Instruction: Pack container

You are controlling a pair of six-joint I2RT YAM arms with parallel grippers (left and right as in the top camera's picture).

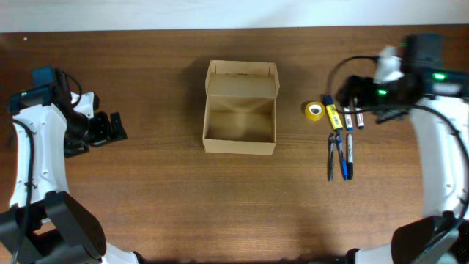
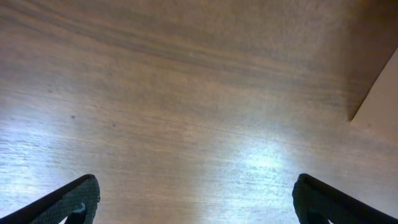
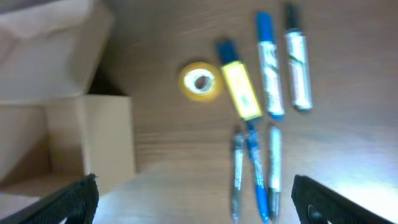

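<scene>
Left gripper (image 1: pixel 110 129) first: jaws spread wide, nothing between them, just bare table (image 2: pixel 186 93) under the wrist camera. It hovers above the table, well to the left of the box (image 1: pixel 239 121). I read that as parked out of the way while the other arm works.

Over to the right gripper (image 3: pixel 196 200): jaws also wide apart and empty, hanging above the stationery, which looks like a line-up for the first pick. Under it is a small yellow tape roll (image 3: pixel 200 81), round with a hollow core. Just beside that lies a stubby yellow highlighter (image 3: pixel 239 90) with a blue cap, then two markers (image 3: pixel 268 62), smooth plastic barrels lying parallel. Lower in the wrist view are three thin pens (image 3: pixel 255 177) side by side, slick and narrow; those could roll or slip in a pinch, I'd say.

The box stands mid-table, left of the whole lot and apart from it. It's plain tan cardboard, matte and rectangular, with the lid (image 1: pixel 242 79) folded back at the far side so the mouth faces up, ready for loading. Inside looks empty. The table is dark wood grain with a bit of glare.
</scene>
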